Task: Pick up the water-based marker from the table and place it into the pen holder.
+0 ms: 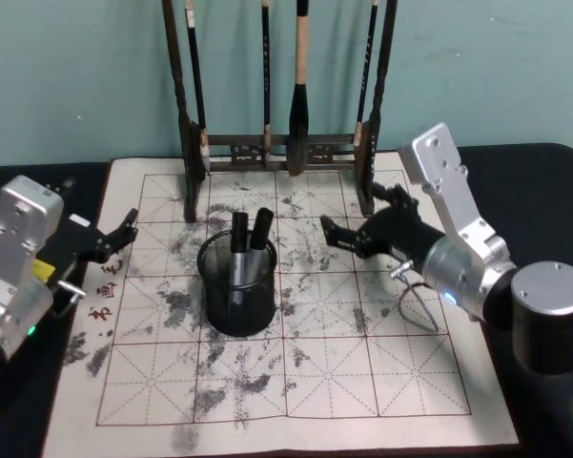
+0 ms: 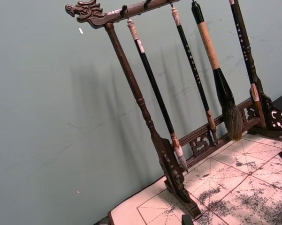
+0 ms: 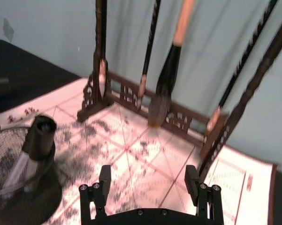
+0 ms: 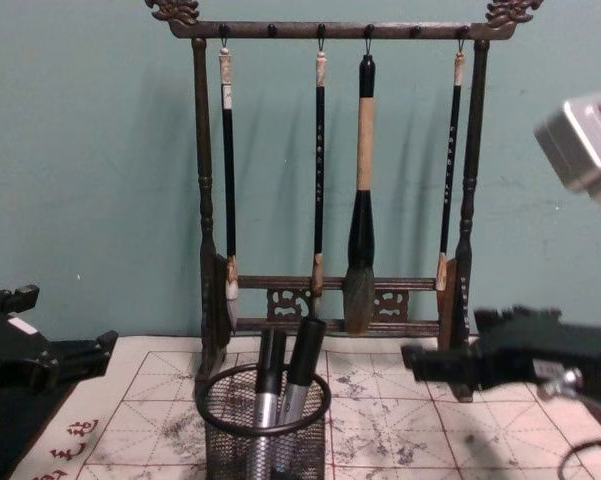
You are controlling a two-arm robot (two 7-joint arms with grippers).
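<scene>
The pen holder [image 1: 236,298] [image 4: 265,440] [image 3: 9,187], a black mesh cup, stands on the ink-stained grid mat [image 1: 362,382]. Two water-based markers [image 1: 240,240] [image 4: 302,362] [image 3: 39,137] with black caps lean upright inside it. My right gripper [image 1: 358,216] [image 3: 148,178] [image 4: 450,355] hovers just to the right of the holder, slightly behind it, open with nothing between its fingers. Over the mat's left edge, my left gripper [image 1: 122,239] [image 4: 90,355] is open and empty.
A tall dark wooden brush rack [image 1: 276,143] [image 4: 330,300] [image 2: 178,178] [image 3: 131,93] with several hanging brushes stands behind the holder, against the teal wall. A thin wire loop [image 1: 415,305] lies under the right arm.
</scene>
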